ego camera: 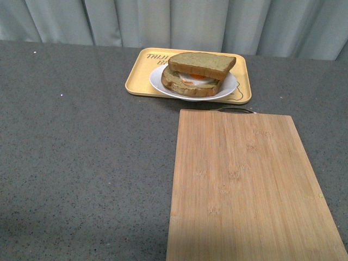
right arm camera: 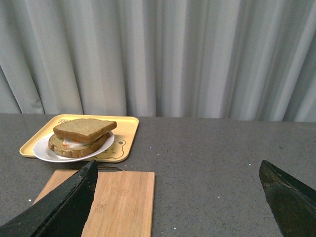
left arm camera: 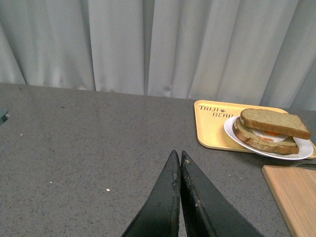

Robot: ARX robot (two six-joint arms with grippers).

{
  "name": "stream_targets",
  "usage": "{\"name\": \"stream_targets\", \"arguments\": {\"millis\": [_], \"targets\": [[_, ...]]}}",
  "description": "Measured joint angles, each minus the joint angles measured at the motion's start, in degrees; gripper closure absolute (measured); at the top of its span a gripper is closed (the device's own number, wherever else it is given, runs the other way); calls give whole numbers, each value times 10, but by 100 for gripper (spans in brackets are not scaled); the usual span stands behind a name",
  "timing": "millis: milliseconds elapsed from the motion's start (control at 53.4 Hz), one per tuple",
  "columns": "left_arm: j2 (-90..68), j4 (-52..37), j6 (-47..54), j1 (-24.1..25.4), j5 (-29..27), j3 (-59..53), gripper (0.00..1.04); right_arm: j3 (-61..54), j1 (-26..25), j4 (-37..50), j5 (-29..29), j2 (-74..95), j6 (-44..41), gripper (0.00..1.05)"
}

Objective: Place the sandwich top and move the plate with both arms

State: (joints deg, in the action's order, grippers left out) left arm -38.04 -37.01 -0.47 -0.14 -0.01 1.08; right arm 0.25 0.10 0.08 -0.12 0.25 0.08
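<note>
One grey speckled counter [ego camera: 81, 163] — pale curtain [ego camera: 174, 22] behind.

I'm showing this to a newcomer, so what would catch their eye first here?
The sandwich, its sandwich top sitting askew over the egg, on the plate in the yellow tray at the counter's far side. Next, the big bamboo cutting board just in front of it.

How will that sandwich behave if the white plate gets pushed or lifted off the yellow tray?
The sandwich top sits skewed, overhanging the egg slice, so it would probably slide off under a tilt or jolt. The plate looks smooth and shallow on the glossy tray, so it likely skids easily when pushed.
</note>
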Motion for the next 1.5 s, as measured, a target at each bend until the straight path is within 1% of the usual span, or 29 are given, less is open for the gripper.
{"name": "stream_targets", "arguments": {"millis": [206, 581, 1218, 1237, 1275, 1312, 1499], "targets": [[77, 70, 0, 0, 0, 0, 101, 0, 0, 0, 0, 0, 0, 9], [177, 166, 0, 0, 0, 0, 101, 0, 0, 0, 0, 0, 0, 9], [281, 269, 0, 0, 0, 0, 101, 0, 0, 0, 0, 0, 0, 9], [291, 279, 0, 0, 0, 0, 101, 0, 0, 0, 0, 0, 0, 9], [331, 334, 0, 0, 0, 0, 101, 0, 0, 0, 0, 0, 0, 9], [357, 362, 0, 0, 0, 0, 101, 0, 0, 0, 0, 0, 0, 9], [377, 369, 0, 0, 0, 0, 101, 0, 0, 0, 0, 0, 0, 9]]}}
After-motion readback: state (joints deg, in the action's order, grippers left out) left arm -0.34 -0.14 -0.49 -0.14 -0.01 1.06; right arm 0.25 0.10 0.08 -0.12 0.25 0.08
